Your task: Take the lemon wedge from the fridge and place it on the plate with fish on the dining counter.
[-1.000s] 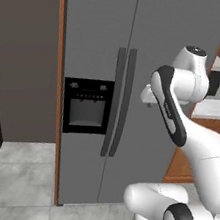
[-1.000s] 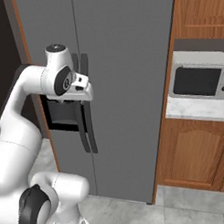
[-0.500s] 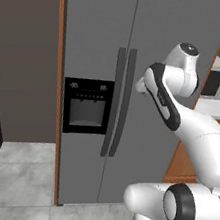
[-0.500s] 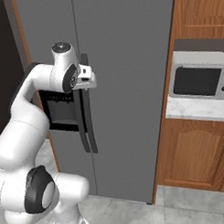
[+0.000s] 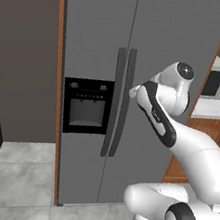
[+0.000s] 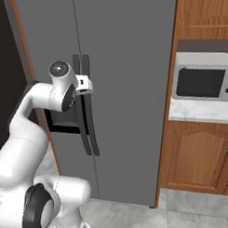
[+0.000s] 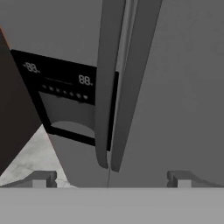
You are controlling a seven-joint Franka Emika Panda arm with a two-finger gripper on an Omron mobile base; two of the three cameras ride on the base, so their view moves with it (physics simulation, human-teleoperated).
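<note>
The tall grey fridge stands with both doors shut, so the lemon wedge is hidden. Its two long dark handles run down the middle seam, beside the black dispenser panel. My gripper hovers just in front of the handles at their upper part, slightly to the right of them. In the hand view the gripper is open, its fingertips set wide apart with nothing between them. The plate with fish and the dining counter are out of view.
Right of the fridge, a microwave sits on a marble-topped wall counter over wood cabinets. A dark wall flanks the fridge on the left. Grey floor tiles lie below.
The arm has swung left and a little down, bringing the hand closer to the fridge handles. The jaws stay wide apart and the doors stay shut.
</note>
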